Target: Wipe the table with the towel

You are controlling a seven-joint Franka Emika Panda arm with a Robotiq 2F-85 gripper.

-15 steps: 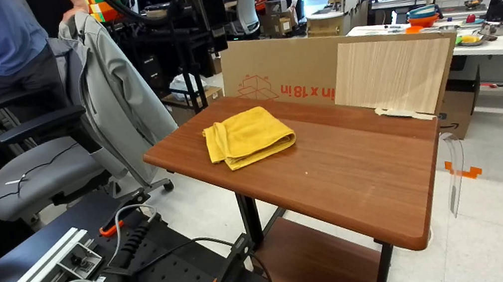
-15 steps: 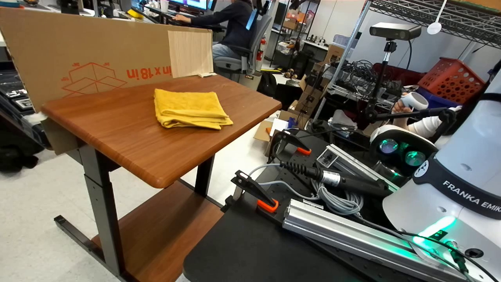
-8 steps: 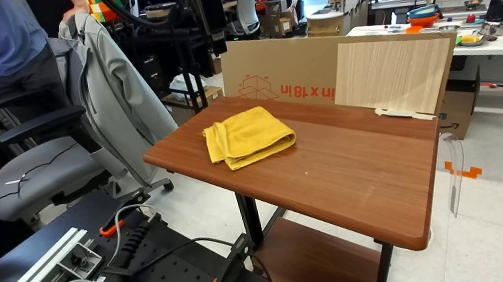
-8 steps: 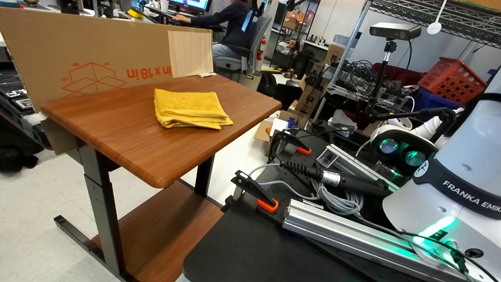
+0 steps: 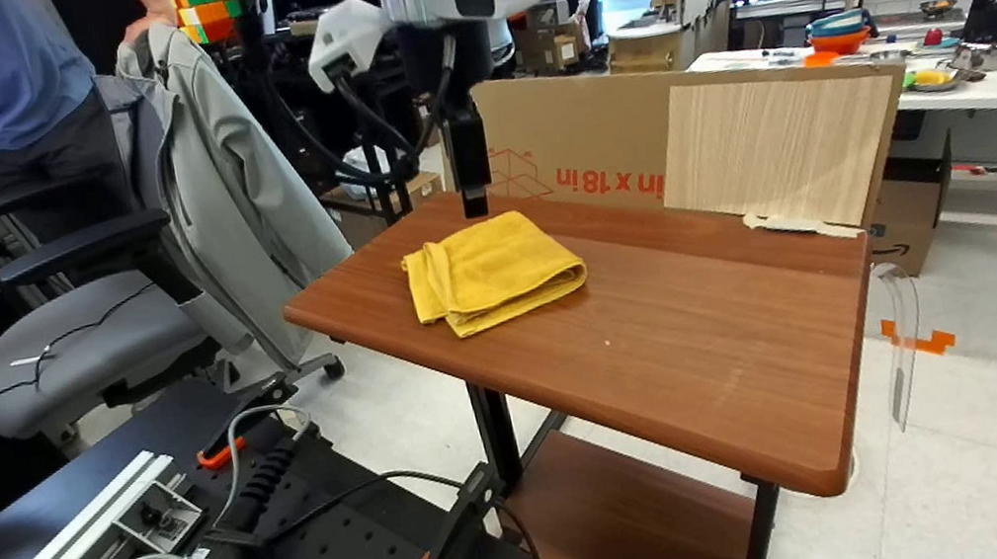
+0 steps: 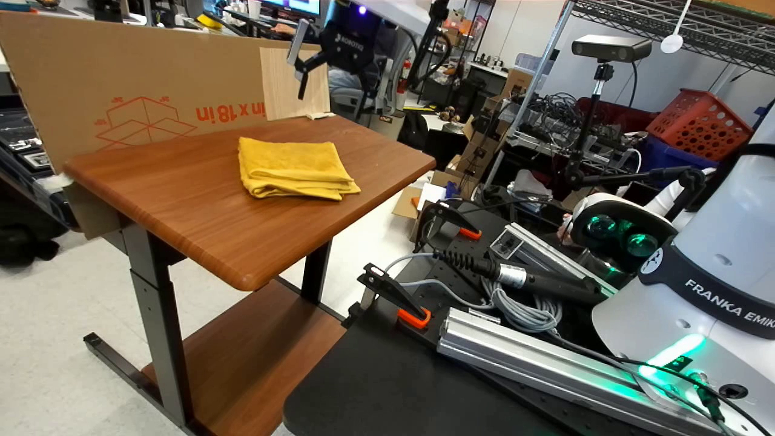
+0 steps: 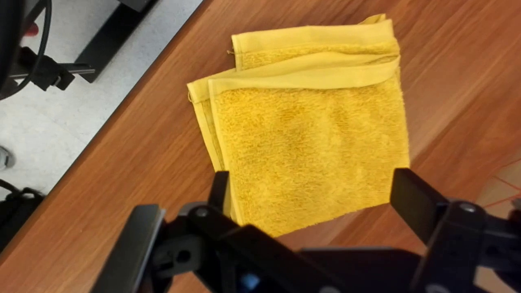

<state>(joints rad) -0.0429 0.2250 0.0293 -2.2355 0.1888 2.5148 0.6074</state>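
The yellow towel (image 5: pixel 502 269) lies folded and rumpled on the reddish-brown table (image 5: pixel 721 354). It also shows in an exterior view (image 6: pixel 293 168), on the table's wood top (image 6: pixel 187 200). In the wrist view the towel (image 7: pixel 317 130) fills the middle, with a folded hem at its upper side. My gripper (image 6: pixel 331 104) is open and empty, pointing down above the tabletop. In an exterior view the gripper (image 5: pixel 474 203) hangs over the towel's far edge. In the wrist view the gripper's fingers (image 7: pixel 311 175) are wide apart, framing the towel's lower part, not touching it.
A cardboard sheet (image 5: pixel 575 132) stands along the table's back edge, with a pale plywood board (image 5: pixel 777 145) leaning there. A black pegboard bench (image 6: pixel 387 375) with clamps and coiled cable (image 6: pixel 527 312) stands beside the table. A grey jacket (image 5: pixel 225 163) hangs on a chair.
My arm and gripper have come down into both exterior views and now hang above the table near the towel. The towel and table have not moved.
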